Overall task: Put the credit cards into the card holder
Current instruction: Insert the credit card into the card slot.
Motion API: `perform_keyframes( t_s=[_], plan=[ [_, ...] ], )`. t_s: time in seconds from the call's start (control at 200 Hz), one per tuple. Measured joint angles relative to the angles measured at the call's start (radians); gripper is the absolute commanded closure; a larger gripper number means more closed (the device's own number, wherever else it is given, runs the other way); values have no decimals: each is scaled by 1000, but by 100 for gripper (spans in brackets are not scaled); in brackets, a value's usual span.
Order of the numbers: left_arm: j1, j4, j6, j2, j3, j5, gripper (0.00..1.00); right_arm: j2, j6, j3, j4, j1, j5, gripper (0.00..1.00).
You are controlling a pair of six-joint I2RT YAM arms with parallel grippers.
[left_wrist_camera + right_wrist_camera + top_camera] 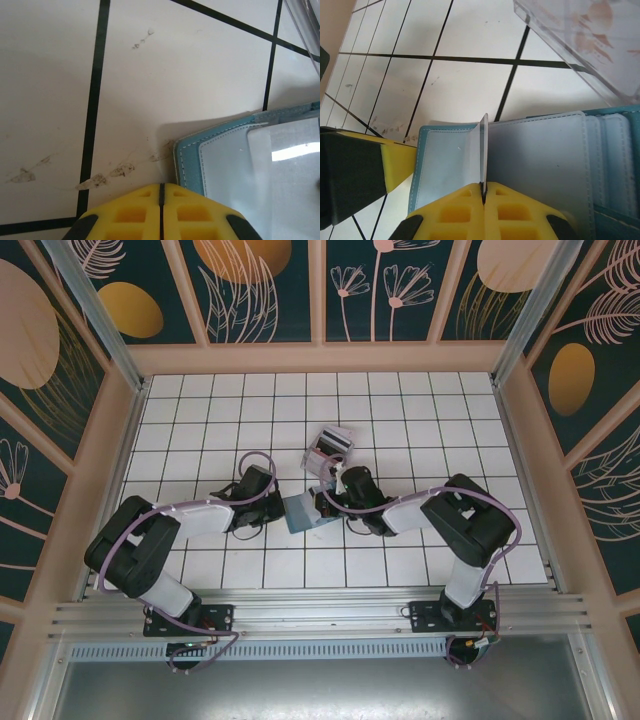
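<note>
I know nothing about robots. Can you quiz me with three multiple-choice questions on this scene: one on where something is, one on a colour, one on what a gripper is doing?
1. From above, where is the clear stand relative to the card holder?
A) farther from the arm bases
B) between the bases
C) far left corner

2. What colour are the fingers of the right gripper?
A) red
B) yellow
C) green

3. The right gripper is:
A) open, empty
B) shut on the stand
C) shut on a thin card

Answers: A, the stand sits beyond the holder; B, the wrist view shows yellow; C, the card stands edge-on between closed fingers.
</note>
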Motion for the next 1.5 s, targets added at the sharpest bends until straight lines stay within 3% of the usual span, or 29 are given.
perform_keyframes(
  t_s=[0.1, 0.355, 0.871, 1.436, 1.501],
  plan=[
    [1, 8, -1, 0, -4, 1, 99, -4, -17, 28, -48, 18, 36, 100],
    [1, 30, -1, -10, -21, 1, 100, -26, -7, 24, -69, 37, 83, 100],
    [1, 40, -1, -13, -26, 1, 100, -21, 65, -4, -32, -7, -47, 100],
    [1, 41, 0, -17, -30, 1, 100, 14, 117, -15, 46, -1, -31, 100],
    [1, 41, 0, -17, -30, 2, 100, 14, 117, -14, 44, 9, -14, 95]
  ],
)
